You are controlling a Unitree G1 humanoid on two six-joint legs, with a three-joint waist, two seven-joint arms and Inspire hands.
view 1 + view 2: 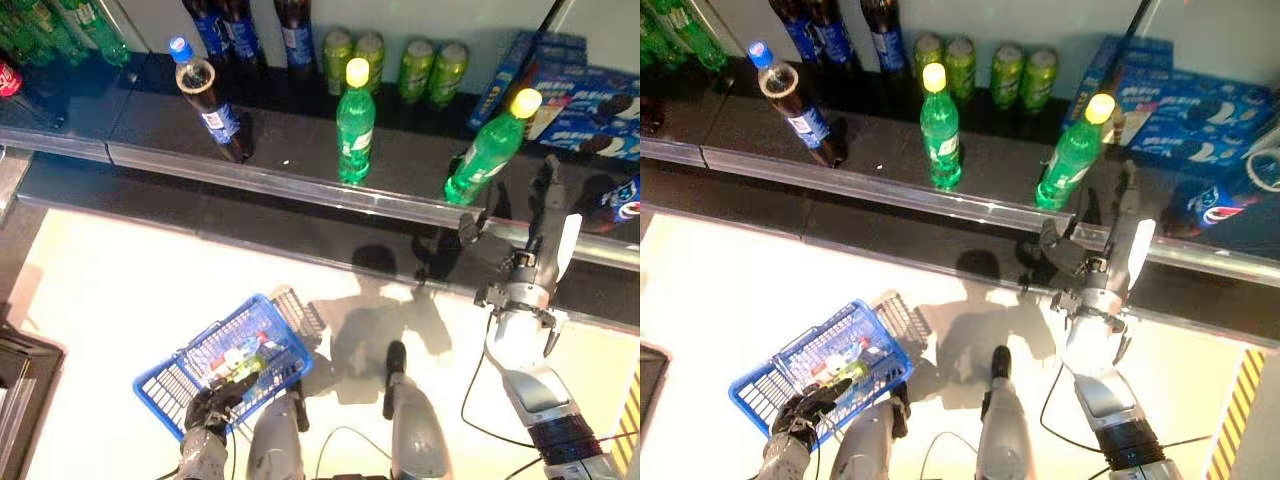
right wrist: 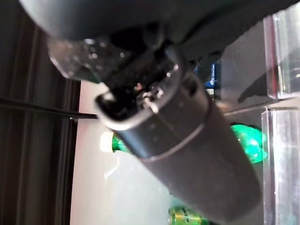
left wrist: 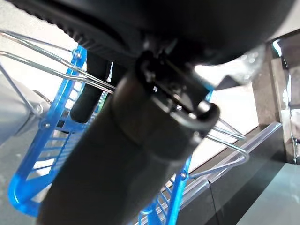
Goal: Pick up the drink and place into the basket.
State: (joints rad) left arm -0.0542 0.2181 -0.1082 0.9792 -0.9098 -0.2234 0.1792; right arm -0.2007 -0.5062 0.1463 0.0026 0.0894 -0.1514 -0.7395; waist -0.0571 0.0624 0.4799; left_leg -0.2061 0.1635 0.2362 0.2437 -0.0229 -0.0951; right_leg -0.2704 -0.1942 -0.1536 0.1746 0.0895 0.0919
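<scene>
A green bottle [image 1: 484, 158] with a yellow cap is seen standing on the shelf [image 1: 300, 160], close to its clear front rail and leaning a little toward the right hand [image 1: 545, 215]. That hand is raised just beside the bottle on its right, apart from it, with the fingers held straight and spread and nothing in them. A second green bottle [image 1: 354, 125] stands farther left on the same shelf, well apart from the hand, and a cola bottle [image 1: 210, 100] farther left again; green cans [image 1: 420, 68] are lined along the back. The nearer green bottle is judged to be the drink to be taken. The blue basket [image 1: 165, 385] is carried low at the robot's left, its wire handle gripped by the curled fingers of the left hand [image 1: 212, 408]; some items already lie in it, too small to be told. The bottle looks full, so it is expected to be fairly heavy for its width and top-heavy once lifted. Its plastic wall is smooth and may slip, and it will give slightly under a squeeze. A hold around the lower body, at the label or just below it, is judged safest, with fingers and thumb wrapped on opposite sides. The narrow neck is a poorer place, since the weight would hang and swing beneath it.
</scene>
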